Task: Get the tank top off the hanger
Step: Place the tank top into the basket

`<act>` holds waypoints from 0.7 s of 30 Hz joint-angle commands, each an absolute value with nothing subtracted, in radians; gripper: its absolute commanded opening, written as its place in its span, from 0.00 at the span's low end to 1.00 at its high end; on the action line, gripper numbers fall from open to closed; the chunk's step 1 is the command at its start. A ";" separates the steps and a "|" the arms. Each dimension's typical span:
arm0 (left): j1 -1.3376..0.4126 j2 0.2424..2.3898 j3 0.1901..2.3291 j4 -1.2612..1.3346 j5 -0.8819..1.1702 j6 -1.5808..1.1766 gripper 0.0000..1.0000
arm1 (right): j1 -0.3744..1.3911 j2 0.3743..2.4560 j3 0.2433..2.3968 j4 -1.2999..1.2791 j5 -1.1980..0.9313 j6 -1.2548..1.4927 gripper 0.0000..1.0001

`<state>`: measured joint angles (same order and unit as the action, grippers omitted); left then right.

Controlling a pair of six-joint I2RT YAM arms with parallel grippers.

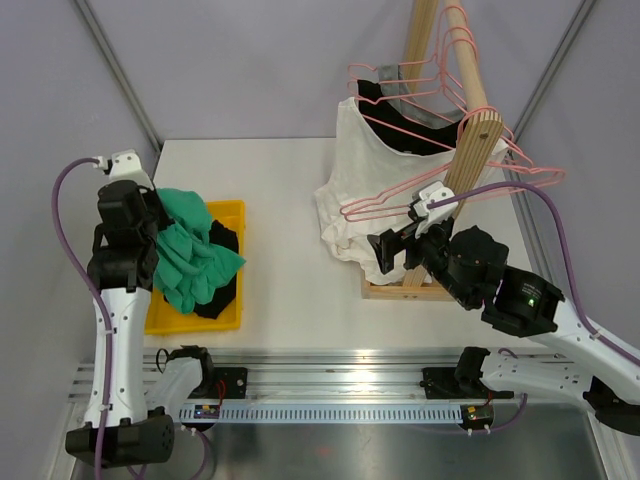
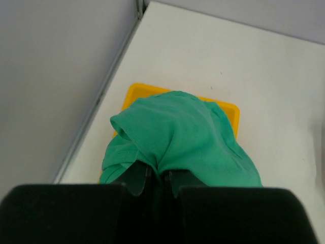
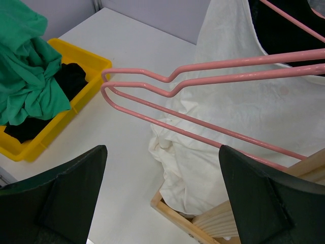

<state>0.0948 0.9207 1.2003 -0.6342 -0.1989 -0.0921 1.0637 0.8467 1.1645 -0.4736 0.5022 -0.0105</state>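
White tank top [image 1: 362,180]: soft, crumpled, on a hanger at left face of wooden rack [image 1: 472,150]; 1 black top [image 1: 372,90] behind it. 2 bare pink wire hangers [image 3: 244,61] jut left of rack, right tool [image 3: 162,152] spread wide just below them. Well left of rack: 1 yellow plastic bin [image 1: 232,212] w/ black cloth [image 1: 226,240]; left tool [image 2: 162,178] pinching 1 green garment [image 1: 190,250].

- 2 o'clock: tank top [image 1: 350,190], plain white, no print.
- wire hangers [image 3: 244,60], pink.
- rear hung garment [image 1: 400,135], plain black.
- rack [image 1: 470,150], pale natural wood.
- 9 o'clock: bin [image 1: 232,215], bright yellow.
- green garment [image 1: 195,255], solid emerald.
- Under it, cloth [image 1: 222,240], black.
- table [image 1: 290,250], white.
- cables [image 1: 62,200], purple.
- left arm [image 1: 112,340] and right arm [image 1: 575,325], white shells with black joints.
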 commanded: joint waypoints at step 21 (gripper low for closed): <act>0.120 0.888 0.881 -0.595 -0.113 -0.229 0.00 | 1.054 0.818 1.141 -0.434 0.472 0.041 0.99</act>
<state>0.1123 0.9295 0.8562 -0.6350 -0.0910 -0.2161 1.0630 0.8349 1.1362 -0.4618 0.4763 0.0254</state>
